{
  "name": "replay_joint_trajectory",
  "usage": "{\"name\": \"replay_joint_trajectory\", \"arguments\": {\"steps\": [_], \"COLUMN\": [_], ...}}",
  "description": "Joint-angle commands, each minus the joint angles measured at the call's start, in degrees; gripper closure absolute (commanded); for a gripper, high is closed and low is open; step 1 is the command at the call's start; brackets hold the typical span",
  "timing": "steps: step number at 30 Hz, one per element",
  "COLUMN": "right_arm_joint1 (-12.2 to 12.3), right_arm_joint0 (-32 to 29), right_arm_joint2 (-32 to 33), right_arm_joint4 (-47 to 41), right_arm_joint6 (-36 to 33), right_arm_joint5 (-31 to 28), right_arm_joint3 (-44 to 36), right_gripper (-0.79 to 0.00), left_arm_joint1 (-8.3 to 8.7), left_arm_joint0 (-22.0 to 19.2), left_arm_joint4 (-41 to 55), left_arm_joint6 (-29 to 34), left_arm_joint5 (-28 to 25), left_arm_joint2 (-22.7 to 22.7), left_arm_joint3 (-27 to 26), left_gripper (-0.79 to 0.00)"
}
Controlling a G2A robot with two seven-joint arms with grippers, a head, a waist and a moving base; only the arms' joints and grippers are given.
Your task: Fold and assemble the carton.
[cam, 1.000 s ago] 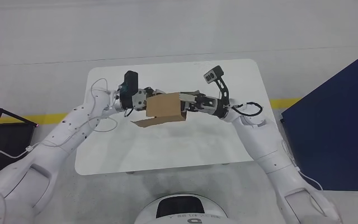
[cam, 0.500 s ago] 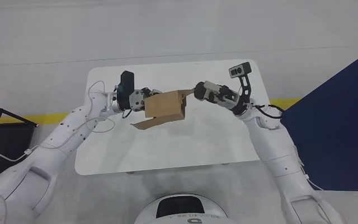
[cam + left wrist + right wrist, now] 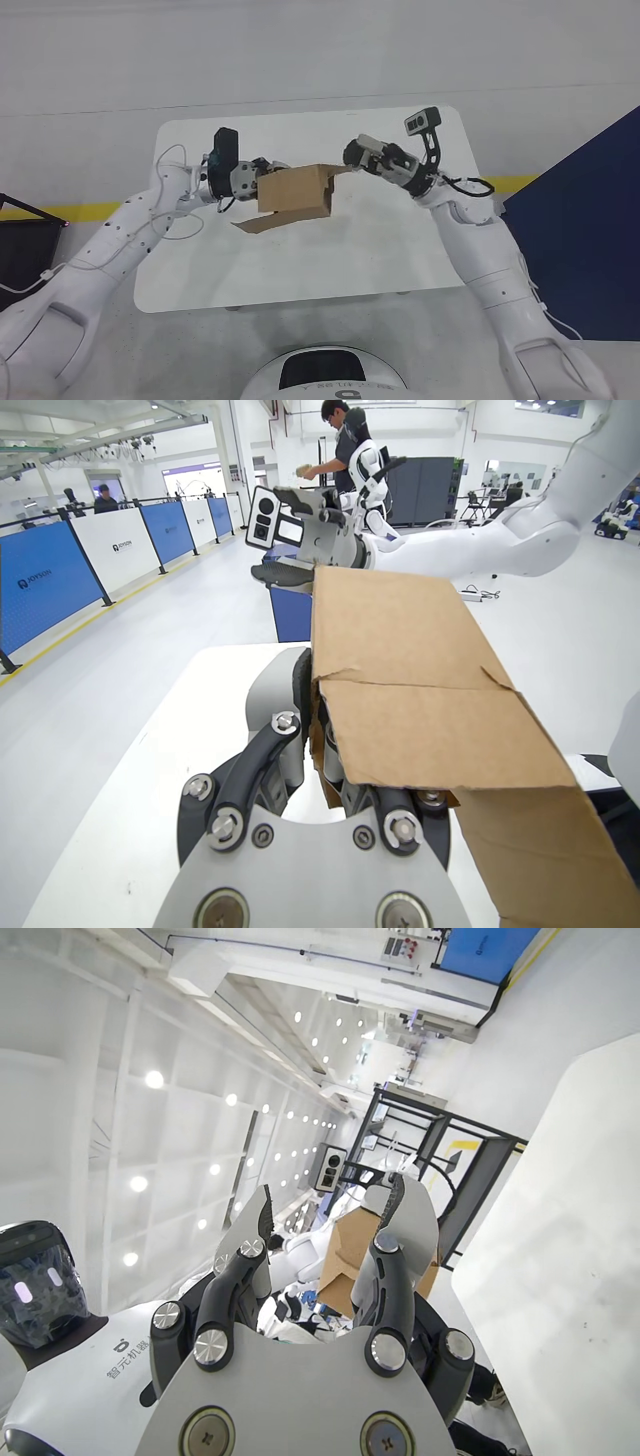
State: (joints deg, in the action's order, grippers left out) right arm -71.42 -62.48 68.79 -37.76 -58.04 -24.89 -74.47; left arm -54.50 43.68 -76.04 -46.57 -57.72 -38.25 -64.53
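My left end effector is clamped on the carton; opposite it, my right end effector hangs with jaws apart.

Bright, even light from ceiling lamps

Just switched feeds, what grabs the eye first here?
The brown carton is held up over the white table, the left gripper clamped on one end. The right gripper sits open at its other end, and a loose flap hangs below.
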Motion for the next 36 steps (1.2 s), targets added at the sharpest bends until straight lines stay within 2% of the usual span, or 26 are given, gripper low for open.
{"name": "replay_joint_trajectory", "arguments": {"steps": [1, 5, 12, 26, 36], "right_arm_joint1": [0.0, 0.3, 0.8, 0.0, -0.5], "right_arm_joint0": [0.2, 0.1, -0.8, 1.2, 2.9], "right_arm_joint2": [-0.5, -0.3, 0.7, -4.7, -6.2], "right_arm_joint4": [-0.7, -3.7, -5.9, 0.7, 0.8], "right_arm_joint6": [-2.5, -9.4, -15.3, -10.9, -9.2], "right_arm_joint5": [0.6, 2.1, 3.7, 6.3, 5.2], "right_arm_joint3": [-0.2, -0.1, -1.0, -0.9, 1.0], "right_gripper": [-0.413, -0.496, -0.48, -0.44, -0.474], "left_arm_joint1": [-0.08, -0.27, -0.53, -1.03, -1.04], "left_arm_joint0": [-0.1, -0.4, -0.4, -0.2, -0.1], "left_arm_joint4": [0.0, 0.1, -0.1, -1.1, -1.4], "left_arm_joint6": [0.1, 0.1, -0.1, 0.0, -0.2], "left_arm_joint5": [-0.1, -0.1, 0.1, 0.0, 0.2], "left_arm_joint2": [0.0, -0.2, -0.5, -0.3, -0.8], "left_arm_joint3": [0.0, 0.2, 0.8, -0.2, 0.0], "left_gripper": [0.0, 0.0, 0.0, 0.0, 0.0]}}
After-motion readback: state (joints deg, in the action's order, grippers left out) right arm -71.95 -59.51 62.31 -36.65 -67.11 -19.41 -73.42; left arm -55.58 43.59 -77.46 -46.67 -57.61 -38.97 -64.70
